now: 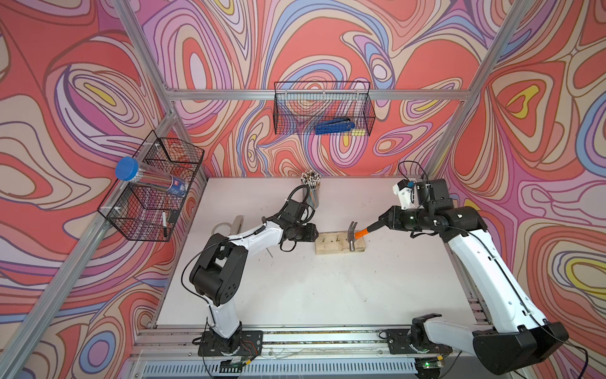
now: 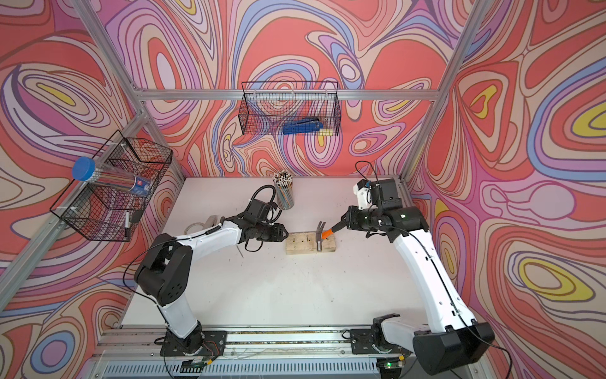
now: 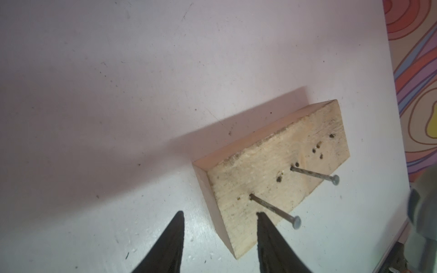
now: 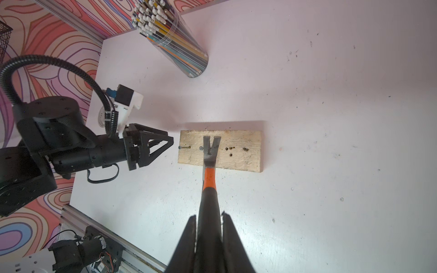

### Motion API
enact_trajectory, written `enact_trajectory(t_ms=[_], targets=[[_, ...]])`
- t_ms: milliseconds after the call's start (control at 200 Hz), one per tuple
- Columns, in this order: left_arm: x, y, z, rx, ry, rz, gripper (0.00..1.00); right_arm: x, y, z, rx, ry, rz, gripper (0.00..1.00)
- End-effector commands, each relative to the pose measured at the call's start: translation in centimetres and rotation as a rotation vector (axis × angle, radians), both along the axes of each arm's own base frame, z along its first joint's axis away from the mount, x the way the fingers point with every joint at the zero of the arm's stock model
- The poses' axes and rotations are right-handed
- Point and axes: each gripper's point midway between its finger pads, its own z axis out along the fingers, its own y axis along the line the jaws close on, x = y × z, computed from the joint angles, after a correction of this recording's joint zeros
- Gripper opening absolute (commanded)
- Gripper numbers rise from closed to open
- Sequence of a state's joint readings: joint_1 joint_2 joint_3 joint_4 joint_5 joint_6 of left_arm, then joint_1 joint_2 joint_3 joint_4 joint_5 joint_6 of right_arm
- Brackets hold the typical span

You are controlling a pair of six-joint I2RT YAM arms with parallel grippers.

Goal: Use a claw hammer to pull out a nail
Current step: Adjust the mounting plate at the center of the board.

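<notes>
Closest to my right wrist camera, the right gripper (image 4: 208, 216) is clamped on the black handle of the claw hammer (image 4: 209, 179). The hammer's head is over the wooden block (image 4: 248, 160), and I cannot tell whether it touches. Its forked claw sits just beside one nail (image 4: 201, 148) near the block's middle. A second nail (image 4: 184, 147) stands closer to the block's end that faces the left arm.

By my reading, pick-up and approach are done, but neither nail is hooked. What is left is to slide the fork under a head and lever it out.

At that same end of the block, the left gripper (image 3: 220, 213) is spread apart and holds nothing, with one finger above the block and the other beyond its edge.

The block is pale, rough-sawn wood pocked with dark empty holes. Both nails are thin, dull shafts with flat round heads. From head to handle, the hammer runs from silver steel through an orange neck to matte black.
</notes>
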State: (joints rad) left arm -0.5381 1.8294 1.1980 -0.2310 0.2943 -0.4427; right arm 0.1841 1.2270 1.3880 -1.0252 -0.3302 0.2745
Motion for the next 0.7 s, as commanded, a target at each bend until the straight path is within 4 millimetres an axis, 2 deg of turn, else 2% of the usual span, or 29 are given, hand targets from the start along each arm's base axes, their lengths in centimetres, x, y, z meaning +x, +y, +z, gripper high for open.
enact_trajectory(t_ms=[0, 210, 311, 501, 696], targets=[[0.9, -0.1, -1.0, 0.067, 0.002, -0.011, 0.52, 0.2, 0.7, 1.1, 0.034, -0.044, 0.03, 0.0], [3.6, -0.1, -2.4, 0.129, -0.01, 0.039, 0.53, -0.1, 1.1, 0.7, 0.055, -0.043, 0.039, 0.0], [4.0, -0.1, -3.0, 0.147, 0.002, 0.046, 0.53, -0.3, 1.2, 0.5, 0.061, -0.041, 0.04, 0.0], [3.1, -0.4, -4.2, 0.15, 0.065, 0.017, 0.46, -0.1, 1.3, 0.4, 0.06, -0.039, 0.045, 0.0], [1.5, -0.5, -3.4, 0.099, 0.068, -0.01, 0.43, 0.1, 1.3, -0.2, 0.041, -0.014, 0.055, 0.0]])
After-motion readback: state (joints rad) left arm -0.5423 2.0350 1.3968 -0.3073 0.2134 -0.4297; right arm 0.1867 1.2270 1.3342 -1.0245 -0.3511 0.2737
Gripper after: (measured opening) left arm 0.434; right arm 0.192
